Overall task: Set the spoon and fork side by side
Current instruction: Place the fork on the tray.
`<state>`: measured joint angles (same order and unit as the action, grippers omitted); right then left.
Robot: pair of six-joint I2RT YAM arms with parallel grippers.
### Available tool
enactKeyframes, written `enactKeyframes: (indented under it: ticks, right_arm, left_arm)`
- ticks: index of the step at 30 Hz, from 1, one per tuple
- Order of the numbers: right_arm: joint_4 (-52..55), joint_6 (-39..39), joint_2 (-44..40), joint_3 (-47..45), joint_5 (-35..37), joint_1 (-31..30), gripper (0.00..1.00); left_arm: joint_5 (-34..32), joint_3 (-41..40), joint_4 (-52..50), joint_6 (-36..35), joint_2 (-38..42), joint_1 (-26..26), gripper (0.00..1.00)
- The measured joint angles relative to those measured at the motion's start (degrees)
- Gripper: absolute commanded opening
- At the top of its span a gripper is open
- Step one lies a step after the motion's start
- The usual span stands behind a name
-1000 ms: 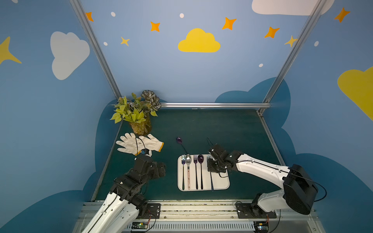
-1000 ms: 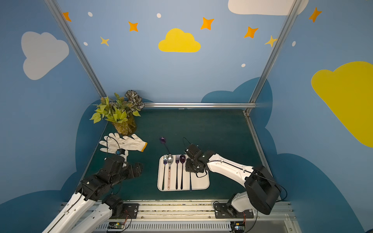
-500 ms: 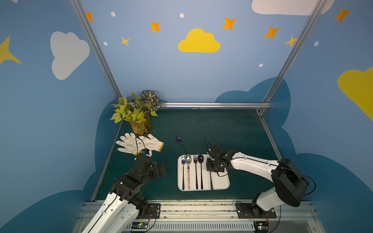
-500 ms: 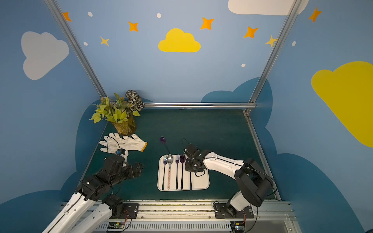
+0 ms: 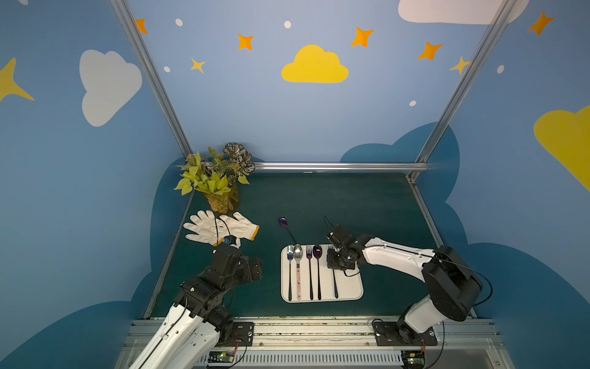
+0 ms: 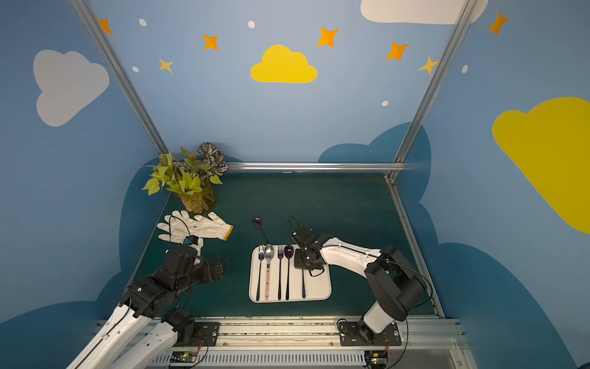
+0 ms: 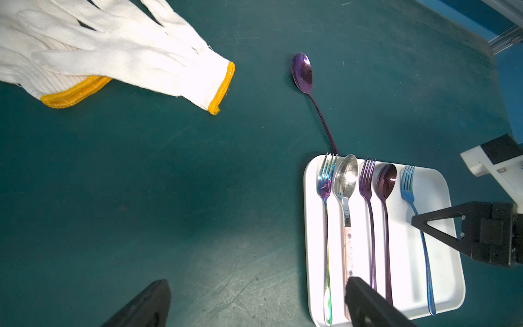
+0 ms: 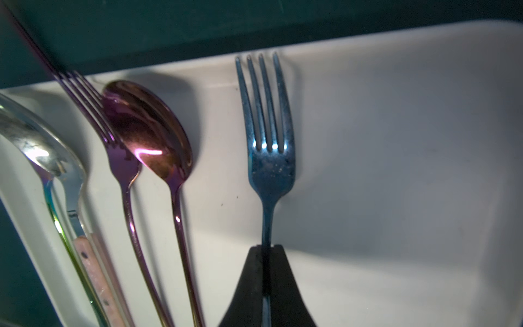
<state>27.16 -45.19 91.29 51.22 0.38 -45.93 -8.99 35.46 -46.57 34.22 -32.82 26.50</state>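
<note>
A white tray (image 5: 351, 287) (image 8: 396, 170) holds a row of cutlery: an iridescent fork (image 7: 325, 181), a silver spoon (image 7: 345, 178), a purple fork (image 7: 367, 181) and a purple spoon (image 7: 386, 179) (image 8: 147, 130). To their right lies a blue fork (image 7: 407, 186) (image 8: 270, 167), apart from the purple spoon. My right gripper (image 5: 333, 266) (image 8: 266, 247) is shut on the blue fork's handle, low over the tray. My left gripper (image 5: 255, 271) (image 7: 256, 283) hangs open and empty over the mat, left of the tray.
Another purple spoon (image 5: 283, 221) (image 7: 302, 72) lies on the green mat, its handle end at the tray's far edge. White gloves (image 5: 220, 228) and a potted plant (image 5: 217, 182) sit at the back left. Metal rails border the mat.
The right arm has folded a little to the left, and its gripper has shifted slightly over the tray with the blue fork still in it. The left arm has not moved.
</note>
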Motion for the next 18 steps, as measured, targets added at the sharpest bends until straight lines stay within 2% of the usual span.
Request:
enactKeyframes:
  ticks: [13, 18]
  right_arm:
    - [-1.2, 0.6, 1.6, 0.0, 0.0, 0.1, 0.1]
    - [-1.2, 1.1, 1.6, 0.1, 0.0, 0.0, 0.2]
  left_arm:
    - [0.0, 0.0, 0.1, -0.2, -0.6, 0.0, 1.0]
    - [0.0, 0.0, 0.1, -0.3, -0.5, 0.0, 1.0]
